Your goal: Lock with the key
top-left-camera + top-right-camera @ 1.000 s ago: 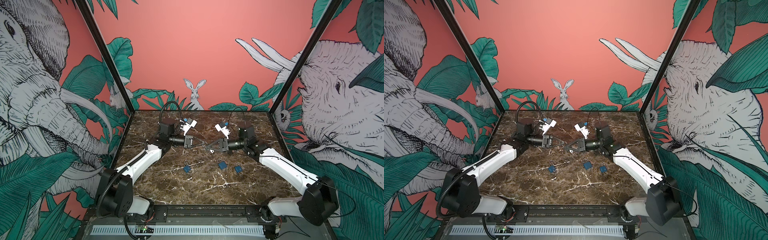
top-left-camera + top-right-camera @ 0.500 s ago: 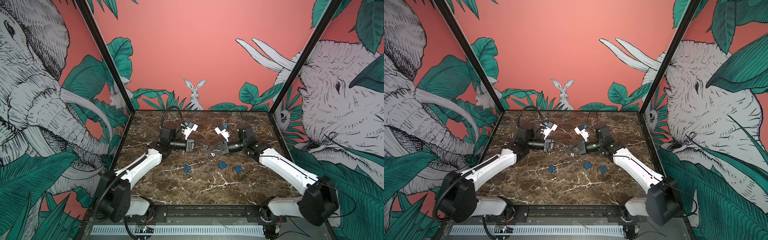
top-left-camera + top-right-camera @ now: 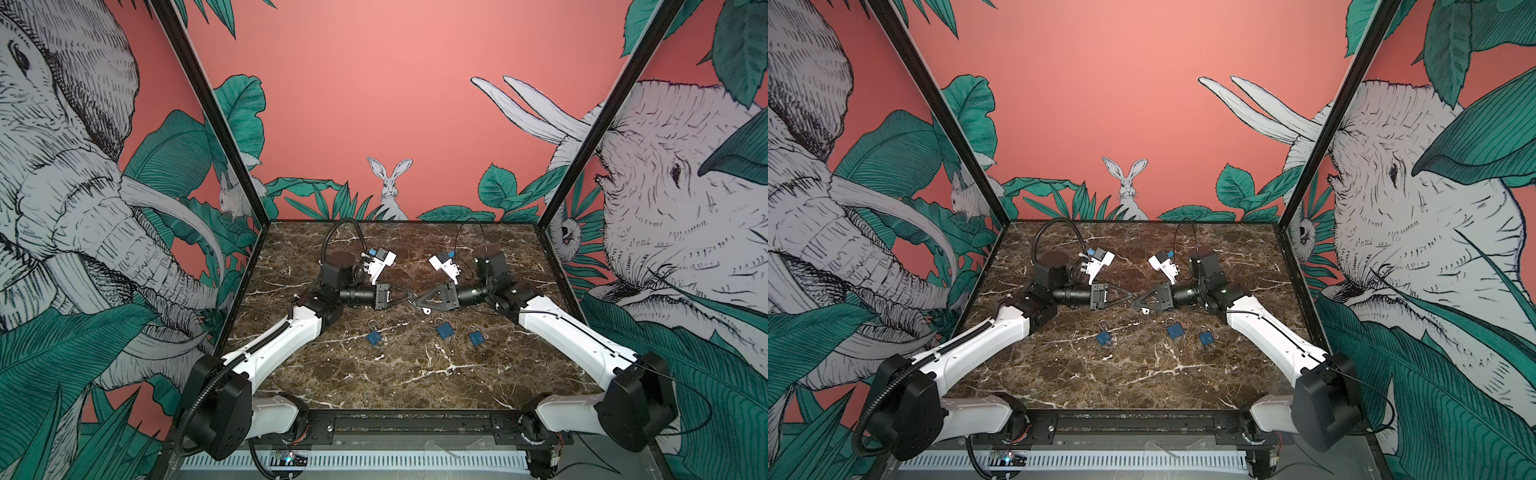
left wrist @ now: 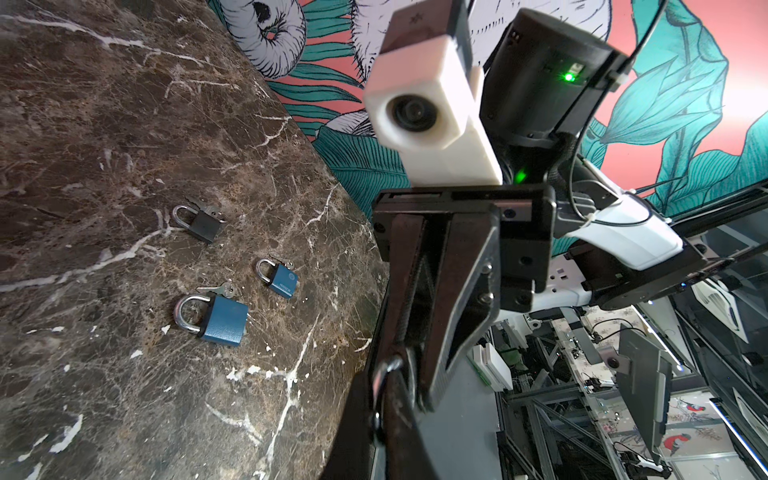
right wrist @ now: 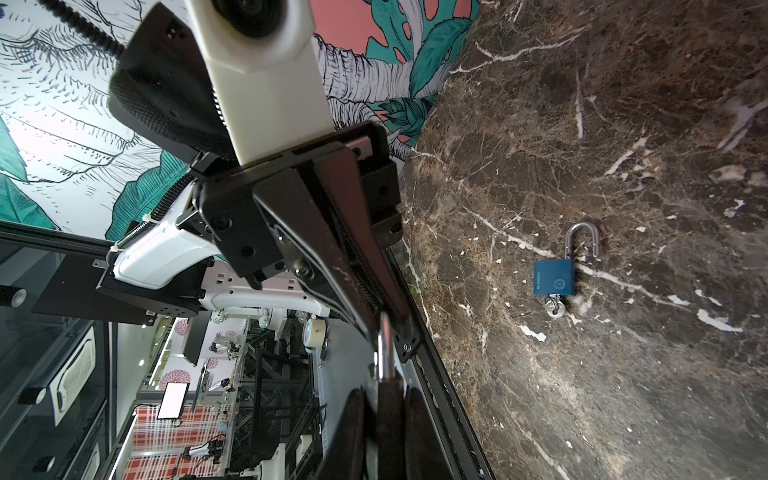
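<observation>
Our left gripper [image 3: 409, 296] and right gripper [image 3: 418, 300] meet mid-air, both pinched shut on what seems a padlock [image 5: 384, 345]. The other padlocks [image 3: 444, 330] lie on the table [image 3: 415, 374] below. We risk dropping it if either pulls unevenly.

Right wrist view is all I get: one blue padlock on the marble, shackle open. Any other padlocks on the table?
Observer: Yes, three in both top views: the left padlock, probably yours, then the middle padlock and the right padlock.
Operator: Where are the grippers relative to them?
Observer: The left gripper and right gripper meet tip to tip above the marble table, farther back than the padlocks.
Operator: Is the right one holding anything?
Observer: The left wrist view shows its jaws drawn together with a small metal loop at the tips.
</observation>
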Motion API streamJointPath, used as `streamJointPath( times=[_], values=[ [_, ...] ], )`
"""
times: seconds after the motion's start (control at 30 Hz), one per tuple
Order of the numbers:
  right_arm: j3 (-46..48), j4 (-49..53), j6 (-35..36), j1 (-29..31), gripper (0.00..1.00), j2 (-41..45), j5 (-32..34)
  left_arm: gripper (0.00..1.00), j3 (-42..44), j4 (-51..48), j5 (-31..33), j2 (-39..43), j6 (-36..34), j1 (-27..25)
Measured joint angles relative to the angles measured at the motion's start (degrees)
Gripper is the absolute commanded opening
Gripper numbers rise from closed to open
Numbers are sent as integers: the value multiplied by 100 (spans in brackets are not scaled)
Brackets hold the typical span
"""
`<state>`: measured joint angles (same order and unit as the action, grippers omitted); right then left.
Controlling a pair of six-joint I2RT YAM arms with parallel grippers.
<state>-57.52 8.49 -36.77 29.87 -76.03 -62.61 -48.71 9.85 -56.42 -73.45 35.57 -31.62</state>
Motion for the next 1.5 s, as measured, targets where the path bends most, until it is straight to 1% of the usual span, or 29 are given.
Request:
streamJointPath(
  times=[0.1,0.2,0.33,0.37,0.4,0.43,0.67,0.73,1.33,1.37,1.5],
  values=[
    [0,-186,7,-2,0,-2,2,0,-2,186,-101,-7,225,109],
    [0,-415,66,2,0,-2,4,0,-85,341,-337,-59,448,249],
    [0,-619,195,2,0,-2,4,1,-269,328,-540,-142,542,328],
    [0,-654,229,2,0,-2,4,3,-297,326,-573,-157,546,341],
    [0,-673,269,2,0,-2,11,10,-326,315,-599,-173,546,352],
    [0,-688,299,2,0,-2,22,12,-354,291,-629,-188,544,361],
    [0,-691,501,20,0,-4,94,14,-378,203,-605,-195,636,382],
    [0,-691,538,26,0,-4,116,17,-378,199,-603,-195,662,380],
    [-35,-695,603,79,0,-57,175,18,-378,57,-702,-199,680,380],
    [-46,-693,603,79,0,-72,175,17,-378,42,-702,-199,669,380],
    [-50,-660,603,79,0,-81,125,6,-378,33,-787,-197,577,380]
  ],
)
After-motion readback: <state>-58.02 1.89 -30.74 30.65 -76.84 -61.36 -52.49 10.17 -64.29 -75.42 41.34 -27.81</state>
